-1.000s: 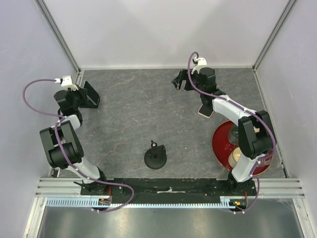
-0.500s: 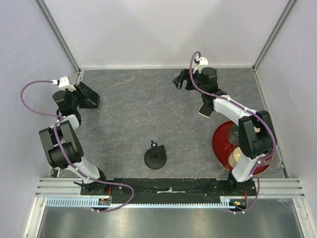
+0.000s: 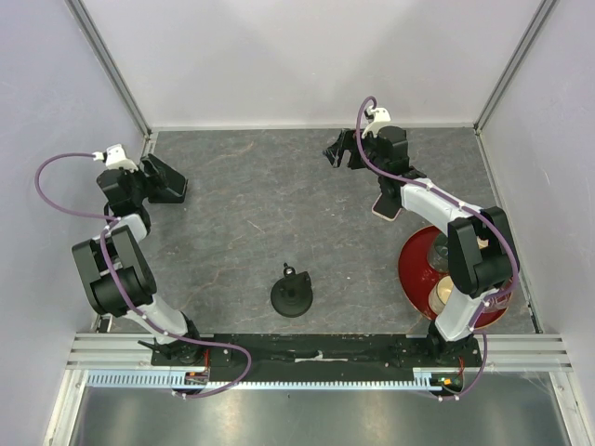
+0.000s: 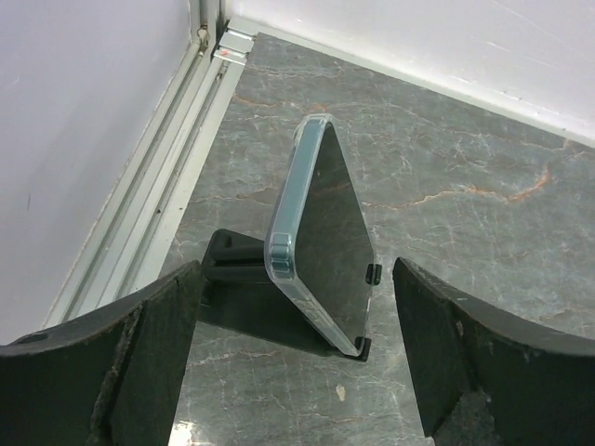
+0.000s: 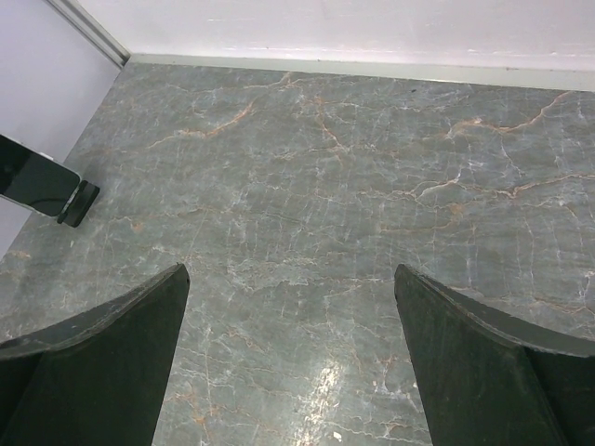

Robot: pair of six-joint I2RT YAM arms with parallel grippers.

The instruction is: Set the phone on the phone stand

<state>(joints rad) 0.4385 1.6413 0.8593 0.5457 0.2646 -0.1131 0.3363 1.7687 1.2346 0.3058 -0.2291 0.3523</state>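
The phone (image 4: 330, 232), with a glossy black screen and a pale rim, leans tilted on the black phone stand (image 4: 228, 265), its lower edge against the stand's small lips. This pair sits at the table's far left (image 3: 173, 178) near the wall rail. My left gripper (image 4: 296, 269) is open, one finger on each side of the phone and just short of it, touching nothing. Across the table, my right gripper (image 3: 337, 153) is open and empty over bare marble (image 5: 290, 271). The phone (image 5: 33, 181) also shows at the left edge of the right wrist view.
A round black base with a knob (image 3: 291, 295) sits near the middle front. A red plate (image 3: 420, 269) with bowls lies at the right under the right arm. A black flat object (image 3: 388, 210) with a pinkish rim lies beneath the right forearm. White walls close three sides.
My left gripper has gone from shut to open and drawn back a little to the left. The phone stays leaning on the stand. The right arm has not moved.
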